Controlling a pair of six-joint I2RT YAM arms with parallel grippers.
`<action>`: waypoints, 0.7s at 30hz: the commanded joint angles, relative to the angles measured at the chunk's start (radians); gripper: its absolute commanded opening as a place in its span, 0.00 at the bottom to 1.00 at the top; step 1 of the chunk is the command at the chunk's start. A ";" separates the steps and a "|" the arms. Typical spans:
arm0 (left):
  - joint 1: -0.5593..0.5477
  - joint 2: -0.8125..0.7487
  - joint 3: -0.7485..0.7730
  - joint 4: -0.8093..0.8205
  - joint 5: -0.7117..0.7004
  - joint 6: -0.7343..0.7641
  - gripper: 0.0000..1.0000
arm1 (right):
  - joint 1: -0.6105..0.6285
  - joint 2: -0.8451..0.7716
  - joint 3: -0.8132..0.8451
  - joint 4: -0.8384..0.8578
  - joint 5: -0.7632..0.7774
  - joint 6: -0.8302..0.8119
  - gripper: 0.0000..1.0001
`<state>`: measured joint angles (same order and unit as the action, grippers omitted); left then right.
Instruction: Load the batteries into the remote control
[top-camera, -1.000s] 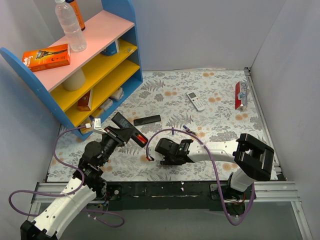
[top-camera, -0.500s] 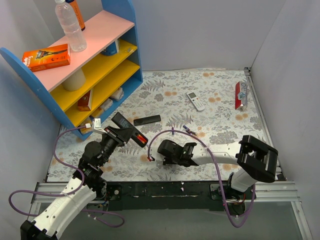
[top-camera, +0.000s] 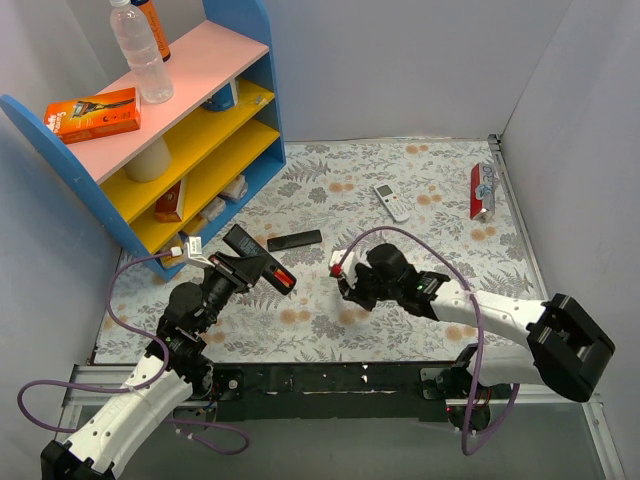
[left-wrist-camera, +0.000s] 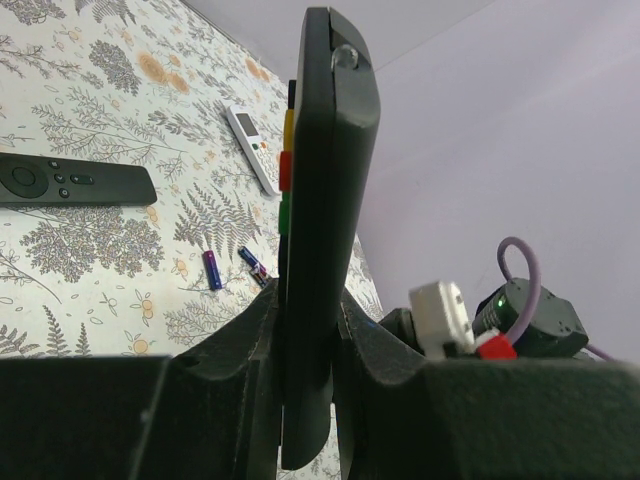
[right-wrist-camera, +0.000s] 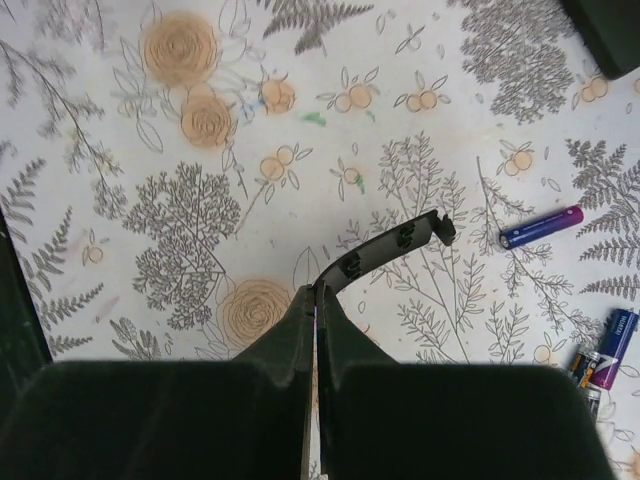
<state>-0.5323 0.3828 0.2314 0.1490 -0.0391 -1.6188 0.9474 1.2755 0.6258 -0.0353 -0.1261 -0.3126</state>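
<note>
My left gripper (left-wrist-camera: 308, 300) is shut on the remote control (left-wrist-camera: 320, 200), a long black remote held on edge with coloured buttons down one side. From above, the remote control (top-camera: 262, 260) sticks out of that gripper (top-camera: 240, 268) over the mat's left part. My right gripper (right-wrist-camera: 316, 292) is shut on a thin curved black battery cover (right-wrist-camera: 395, 250), just above the mat; in the top view it (top-camera: 350, 287) is mid-mat. Batteries lie loose on the mat: one purple (right-wrist-camera: 540, 227), two more (right-wrist-camera: 610, 350) at the right edge, also visible as slim cylinders (left-wrist-camera: 212, 270) beyond the remote.
A shorter black bar remote (top-camera: 294, 240) and a small white remote (top-camera: 391, 202) lie farther back on the floral mat. A red pack (top-camera: 481, 190) lies at the far right. A blue shelf unit (top-camera: 170, 130) fills the back left. Purple cables loop beside both arms.
My right gripper has shut on the battery cover and swung from the near middle of the mat up and away from the front edge. The left arm with the remote has not moved.
</note>
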 joint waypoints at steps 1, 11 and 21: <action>-0.005 -0.013 0.046 0.012 -0.012 0.008 0.00 | -0.154 -0.057 -0.086 0.268 -0.392 0.183 0.01; -0.005 -0.022 0.046 0.009 -0.012 0.008 0.00 | -0.399 0.047 -0.279 0.713 -0.774 0.565 0.03; -0.005 -0.025 0.049 0.007 -0.012 0.008 0.00 | -0.558 0.142 -0.359 0.830 -0.827 0.733 0.05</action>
<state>-0.5323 0.3698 0.2314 0.1413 -0.0418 -1.6192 0.4477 1.3972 0.2962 0.6735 -0.8917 0.3141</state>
